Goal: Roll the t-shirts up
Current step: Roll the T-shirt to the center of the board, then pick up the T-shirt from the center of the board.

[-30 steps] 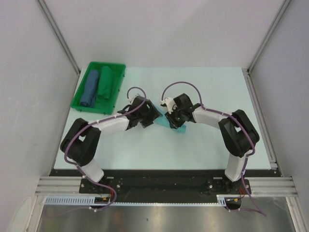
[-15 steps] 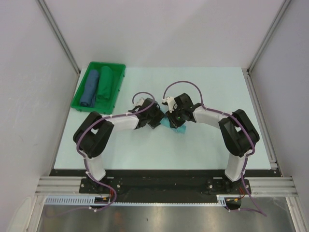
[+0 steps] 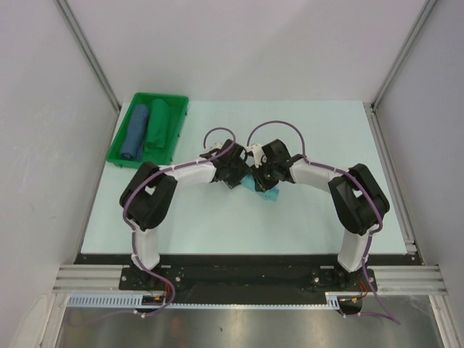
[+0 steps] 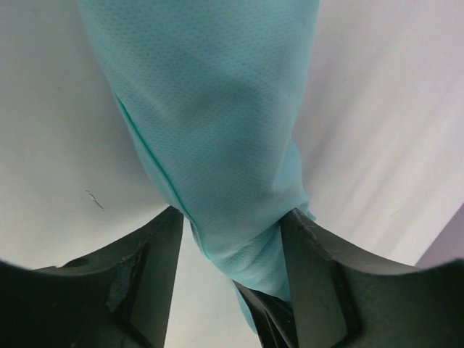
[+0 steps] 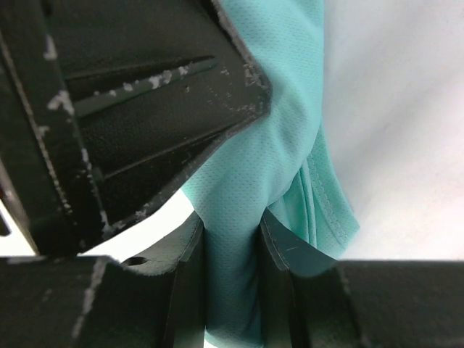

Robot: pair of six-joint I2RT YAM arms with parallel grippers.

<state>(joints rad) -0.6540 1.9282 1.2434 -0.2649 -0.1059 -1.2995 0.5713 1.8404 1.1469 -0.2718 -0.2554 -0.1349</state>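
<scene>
Pale worktop [image 3: 319,217] is being shared by both arms, bases bolted at the near edge.

Left arm [image 3: 148,203] is being held folded, elbow high close to its base, forearm being run out right and away toward the middle. Right arm [image 3: 355,199] is being held in the mirror pose, elbow out to the right, forearm being run left. The two wrists are being held almost touching at mid-worktop.

Green tray [image 3: 162,96] at the far-left corner is being filled by two rolled bundles laid lengthwise side by side: blue bundle [image 3: 135,133] on the left, dark green bundle [image 3: 157,127] on the right.

T-shirt [image 4: 217,145], light turquoise, is being held at mid-worktop as a narrow bunched roll between the two wrists, with one end being left showing just nearside of the right wrist.

Left gripper [image 4: 232,225]: jaws are being held moderately apart, one on each side of the roll, both pressing the cloth, which is being squeezed narrower there.

Right gripper [image 5: 230,246]: jaws are being held closer, a fold of the cloth being pinched between them.
</scene>
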